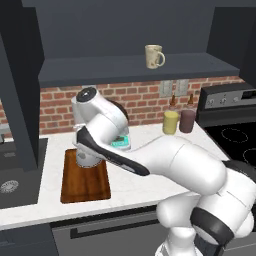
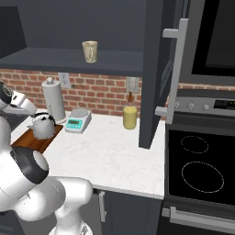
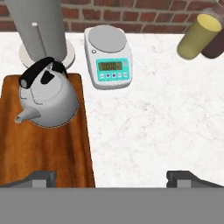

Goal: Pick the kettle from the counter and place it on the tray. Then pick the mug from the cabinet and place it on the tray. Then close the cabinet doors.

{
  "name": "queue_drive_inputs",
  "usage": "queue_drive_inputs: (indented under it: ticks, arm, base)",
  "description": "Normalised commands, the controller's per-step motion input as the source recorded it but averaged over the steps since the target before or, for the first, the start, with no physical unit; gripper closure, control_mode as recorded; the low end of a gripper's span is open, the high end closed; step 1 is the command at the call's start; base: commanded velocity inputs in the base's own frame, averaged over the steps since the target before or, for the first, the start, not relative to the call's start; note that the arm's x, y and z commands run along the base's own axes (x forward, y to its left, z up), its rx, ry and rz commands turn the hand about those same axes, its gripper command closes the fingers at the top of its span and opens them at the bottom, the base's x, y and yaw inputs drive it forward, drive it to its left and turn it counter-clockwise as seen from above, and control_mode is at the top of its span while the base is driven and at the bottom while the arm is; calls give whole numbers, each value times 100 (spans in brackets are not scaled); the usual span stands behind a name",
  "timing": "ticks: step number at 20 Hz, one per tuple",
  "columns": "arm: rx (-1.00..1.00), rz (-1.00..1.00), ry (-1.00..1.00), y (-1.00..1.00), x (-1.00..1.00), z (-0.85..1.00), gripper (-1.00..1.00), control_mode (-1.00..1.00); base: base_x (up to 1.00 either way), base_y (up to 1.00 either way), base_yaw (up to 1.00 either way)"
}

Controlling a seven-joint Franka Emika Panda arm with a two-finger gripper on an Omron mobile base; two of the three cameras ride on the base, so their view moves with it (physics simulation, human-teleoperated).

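The grey kettle (image 3: 48, 98) stands on the far end of the reddish-brown tray (image 3: 43, 148), spout to the left and black handle on top. It also shows on the tray (image 2: 32, 140) as the kettle (image 2: 43, 125) in the right base view. My gripper (image 3: 113, 178) hangs open above the white counter (image 3: 144, 122), off to the kettle's right and not touching it. Nothing is between its fingers. The cream mug (image 1: 154, 56) (image 2: 90, 51) sits on the shelf of the dark cabinet. Its doors (image 2: 153, 73) (image 1: 17, 100) stand open.
A tall paper-towel roll (image 3: 37, 26) stands just behind the tray. Beside it is a white-and-teal scale (image 3: 109, 57). A yellow bottle (image 1: 170, 122) and a maroon bottle (image 1: 187, 120) stand by the brick wall. The stove (image 2: 202, 170) lies to the right, the sink (image 1: 10, 175) to the left.
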Motion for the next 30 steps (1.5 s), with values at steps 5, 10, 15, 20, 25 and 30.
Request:
queue_drive_inputs:
  ticks: [5, 10, 15, 20, 25, 30]
  arm:
    - [4, 13, 0, -53, -38, 50, -100, -100]
    - [7, 2, 1, -44, -25, 57, -100, -100]
    - [5, 1, -1, -35, -21, 56, -100, -100]
    - [0, 15, -16, -46, -42, 46, -100, -100]
    - [3, 7, -9, -38, -25, 50, -100, -100]
    - [0, 16, -10, -45, -16, 47, -100, -100]
  base:
    - [0, 0, 0]
    - [0, 0, 0]
    - [0, 0, 0]
    - [0, 0, 0]
    - [0, 0, 0]
    - [0, 0, 0]
